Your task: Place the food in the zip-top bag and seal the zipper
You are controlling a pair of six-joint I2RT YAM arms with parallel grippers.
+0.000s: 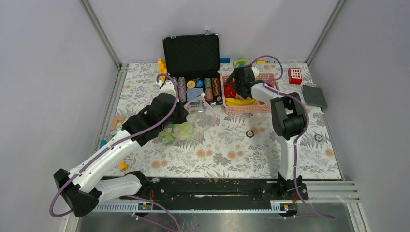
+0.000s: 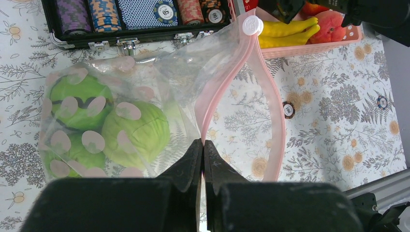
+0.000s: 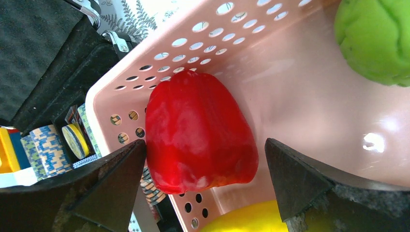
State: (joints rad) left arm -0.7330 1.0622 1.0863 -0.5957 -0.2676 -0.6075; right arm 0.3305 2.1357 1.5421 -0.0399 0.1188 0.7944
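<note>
The clear dotted zip-top bag [image 2: 145,82] lies on the flowered table with green cabbages [image 2: 135,130] inside; it also shows in the top view [image 1: 196,120]. Its mouth gapes, and the pink zipper [image 2: 275,106] loops out to a white slider [image 2: 252,25]. My left gripper [image 2: 203,143] is shut on the bag's pink mouth edge. My right gripper [image 3: 204,145] is open inside the pink mesh basket [image 3: 300,92], its jaws on either side of the red pepper [image 3: 198,130]. Yellow bananas [image 2: 285,30], a peach-red fruit [image 2: 333,25] and a green cabbage [image 3: 377,38] are in the basket.
An open black case [image 1: 191,50] with striped poker chips [image 2: 104,12] stands just behind the bag, left of the basket [image 1: 251,109]. A red block [image 1: 295,75] and a grey plate [image 1: 314,95] lie at the back right. Loose chips [image 1: 249,133] lie mid-table.
</note>
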